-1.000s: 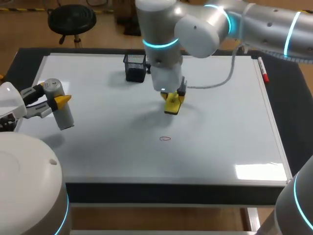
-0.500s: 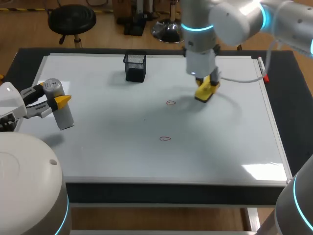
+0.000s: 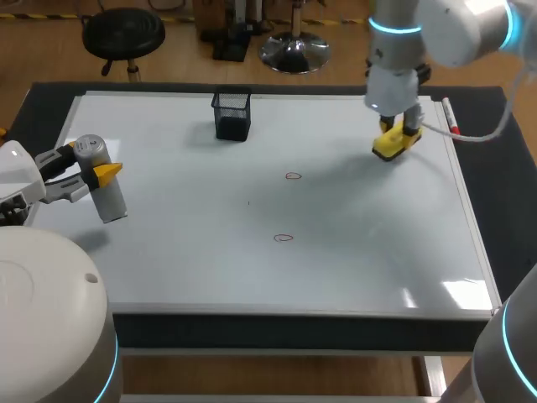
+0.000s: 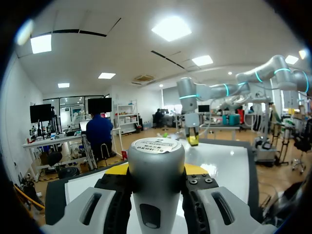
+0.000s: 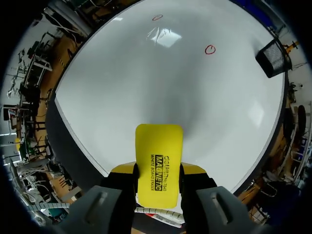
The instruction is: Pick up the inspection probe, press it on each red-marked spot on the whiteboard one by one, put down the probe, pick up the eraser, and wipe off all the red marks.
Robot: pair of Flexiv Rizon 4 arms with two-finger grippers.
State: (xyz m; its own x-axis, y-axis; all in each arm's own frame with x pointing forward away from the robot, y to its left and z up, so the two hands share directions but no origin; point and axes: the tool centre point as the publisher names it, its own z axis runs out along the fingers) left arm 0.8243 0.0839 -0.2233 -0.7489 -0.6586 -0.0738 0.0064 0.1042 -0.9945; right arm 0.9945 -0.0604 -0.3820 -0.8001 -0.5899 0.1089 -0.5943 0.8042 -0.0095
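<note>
White and glossy, the whiteboard covers the table; in the head view 12 o'clock marks its far edge. Just on the 6 o'clock side of its centre lies the near red mark, and the far red mark sits just on the 1 o'clock side. Neither is wiped.

At 9 o'clock the left pincer is closed around the inspection probe, a grey cylinder held over the board's margin, well apart from both marks.

At 2 o'clock the right pincer is clamped on the yellow eraser. Its long axis runs across the fingers and lies roughly parallel to the board. Whether it touches the surface cannot be told.

The deciding relation: from the eraser, the far mark lies between 8 and 9 o'clock and the near mark between 7 and 8 o'clock. Both are well apart from it, and in the right wrist view both lie ahead of it. The right arm is the nearer to them and is presumably the one to wipe.

Farther back, a black mesh holder stands at 11 o'clock, and a red marker lies on the rim at 2 o'clock.
</note>
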